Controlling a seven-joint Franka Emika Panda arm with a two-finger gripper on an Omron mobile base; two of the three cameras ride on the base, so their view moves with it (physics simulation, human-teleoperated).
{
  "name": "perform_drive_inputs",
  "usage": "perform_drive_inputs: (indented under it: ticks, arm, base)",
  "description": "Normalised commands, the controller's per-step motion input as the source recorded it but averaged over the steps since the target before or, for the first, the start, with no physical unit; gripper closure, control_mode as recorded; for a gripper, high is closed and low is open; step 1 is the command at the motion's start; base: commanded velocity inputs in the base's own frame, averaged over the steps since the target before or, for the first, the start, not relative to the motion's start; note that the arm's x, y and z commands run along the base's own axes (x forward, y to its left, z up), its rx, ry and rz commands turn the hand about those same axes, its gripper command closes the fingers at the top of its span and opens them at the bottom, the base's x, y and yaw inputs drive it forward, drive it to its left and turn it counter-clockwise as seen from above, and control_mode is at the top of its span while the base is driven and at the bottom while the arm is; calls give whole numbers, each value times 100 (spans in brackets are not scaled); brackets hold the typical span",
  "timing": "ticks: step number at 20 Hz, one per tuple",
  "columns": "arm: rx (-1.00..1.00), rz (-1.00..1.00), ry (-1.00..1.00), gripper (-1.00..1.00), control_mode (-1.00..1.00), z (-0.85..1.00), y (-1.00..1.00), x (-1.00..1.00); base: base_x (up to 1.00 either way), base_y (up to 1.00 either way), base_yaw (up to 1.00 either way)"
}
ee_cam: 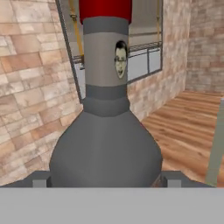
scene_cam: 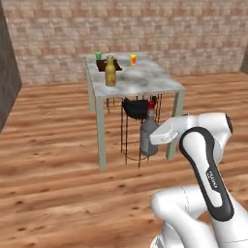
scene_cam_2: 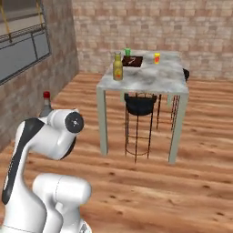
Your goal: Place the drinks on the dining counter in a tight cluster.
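Gripper (ee_cam: 105, 181) is pinching the grey bottle (ee_cam: 105, 144) at its wide belly, carrying it upright, probably so it can stand beside the yellow bottle (scene_cam: 110, 72) waiting on the desk (scene_cam: 145, 82) well ahead

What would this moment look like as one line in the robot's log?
carrying: grey bottle between jaws, off floor | on dining counter: yellow bottle | stage: bringing bottle to counter
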Motion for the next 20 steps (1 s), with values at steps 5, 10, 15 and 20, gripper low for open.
perform_drive_inputs:
  ticks: [5,10,15,20]
  arm:
    - [0,0,0,100,100,0,0,0]
    - [0,0,0,100,100,0,0,0]
    - [0,0,0,100,100,0,0,0]
    - [0,0,0,100,100,0,0,0]
  base:
    - [100,70,-57]
    - [94,73,-49]
    - [81,48,-33]
    - [65,40,-26]
